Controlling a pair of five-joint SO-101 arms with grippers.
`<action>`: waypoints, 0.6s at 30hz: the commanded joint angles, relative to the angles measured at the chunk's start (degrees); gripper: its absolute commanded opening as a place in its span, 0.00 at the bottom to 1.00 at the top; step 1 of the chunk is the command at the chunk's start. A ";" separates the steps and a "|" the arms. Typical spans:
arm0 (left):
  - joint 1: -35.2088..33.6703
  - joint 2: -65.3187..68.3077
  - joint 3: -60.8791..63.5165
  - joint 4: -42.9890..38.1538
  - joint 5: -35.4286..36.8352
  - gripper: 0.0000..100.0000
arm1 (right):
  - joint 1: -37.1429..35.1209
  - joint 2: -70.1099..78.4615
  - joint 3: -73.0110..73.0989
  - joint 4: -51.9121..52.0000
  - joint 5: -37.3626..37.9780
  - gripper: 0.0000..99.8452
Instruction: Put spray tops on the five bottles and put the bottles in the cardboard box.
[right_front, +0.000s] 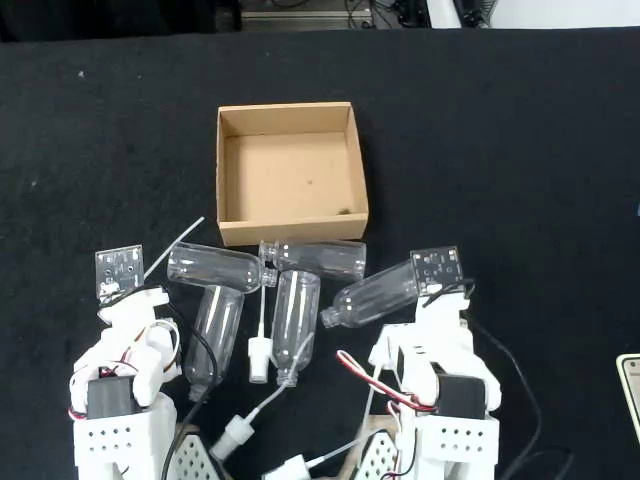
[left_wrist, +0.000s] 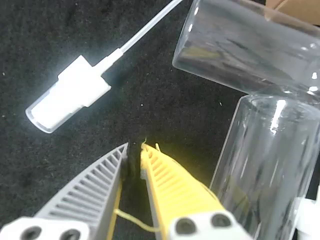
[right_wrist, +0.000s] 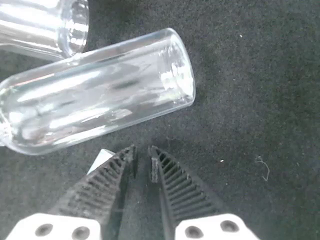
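Several clear bottles without tops lie in a cluster in front of the open cardboard box (right_front: 233, 222); one (right_front: 213, 267) is at the left, one (right_front: 377, 293) at the right. White spray tops (right_front: 258, 356) (right_front: 235, 436) lie between the two arms. My left gripper (left_wrist: 134, 149) is shut on nothing, low over the black table. It points at a spray top (left_wrist: 67, 95) with a long tube, beside two bottles (left_wrist: 250, 45) (left_wrist: 265, 165). My right gripper (right_wrist: 141, 151) is shut and empty, just short of the base end of a lying bottle (right_wrist: 95, 92).
The table is covered in black cloth (right_front: 520, 150). The arm bases (right_front: 115, 430) (right_front: 445, 420) stand at the near edge with loose cables. A pale object (right_front: 630, 390) pokes in at the right edge. Open cloth lies around and behind the box.
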 joint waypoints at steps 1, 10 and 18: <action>0.66 -0.62 1.27 0.97 -0.09 0.03 | -0.53 -5.58 -0.22 0.35 -0.09 0.01; 0.04 -0.62 1.27 0.62 -0.44 0.03 | -0.53 -5.58 -0.22 0.35 -0.09 0.01; -12.62 -0.70 1.27 -15.12 -0.62 0.03 | -0.53 -5.58 -0.22 0.35 -0.09 0.01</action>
